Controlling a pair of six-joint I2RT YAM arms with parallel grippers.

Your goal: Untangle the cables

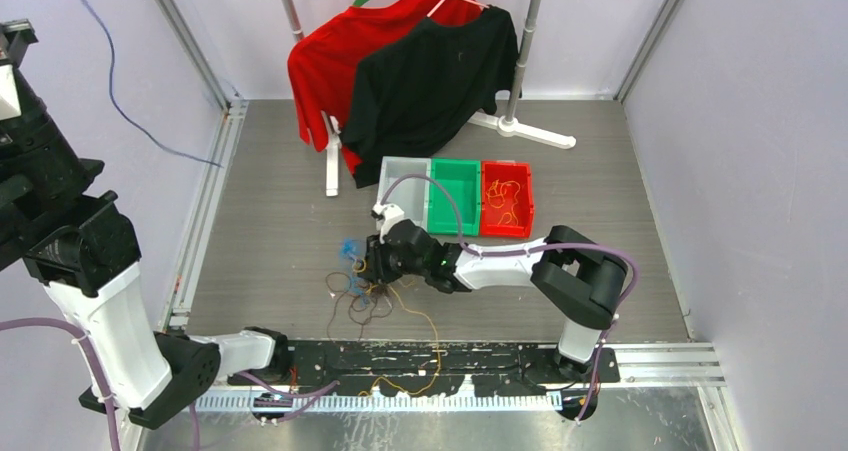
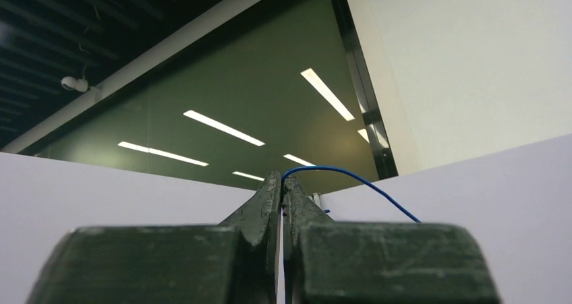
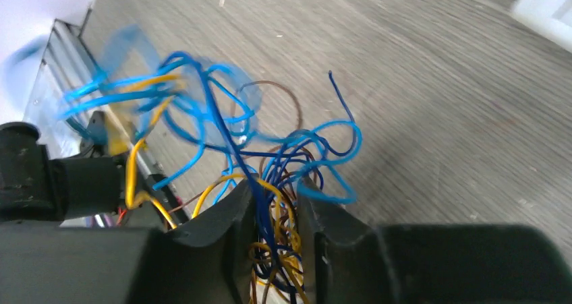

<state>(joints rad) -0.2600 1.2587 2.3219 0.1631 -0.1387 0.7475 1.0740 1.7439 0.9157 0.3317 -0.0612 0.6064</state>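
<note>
Although the pale lilac enclosure walls (image 1: pixel 760 121) and the grey wood-grain worktop (image 1: pixel 600 161) leave plenty of room, the work sits in one small patch. At the far side a white clothes rail (image 1: pixel 520 61) carries a red T-shirt (image 1: pixel 330 61) and a black T-shirt (image 1: pixel 430 81). Nearer than these stand a grey bin (image 1: pixel 405 171), a green bin (image 1: pixel 462 186) and a red bin (image 1: pixel 506 165) in a row, the red one holding loose yellow strands. The knot of blue, yellow-orange and dark brown cables (image 1: pixel 360 296) lies near the middle of the worktop, nearer than the bins, and one yellow strand trails to the near edge. The right claw (image 3: pixel 276 185) is low over the knot, standing partway open with a bunch of strands gripped between its fingers. The left claw (image 2: pixel 281 183), raised high on the left, is fully closed on a thin blue wire (image 2: pixel 351 178). These wires look very light, limp and springy, so they will probably drag their neighbours along and slip from a loose pinch. A single strand near a free end, away from the dense crossing, seems the better hold. The matt worktop should give little snagging.
</note>
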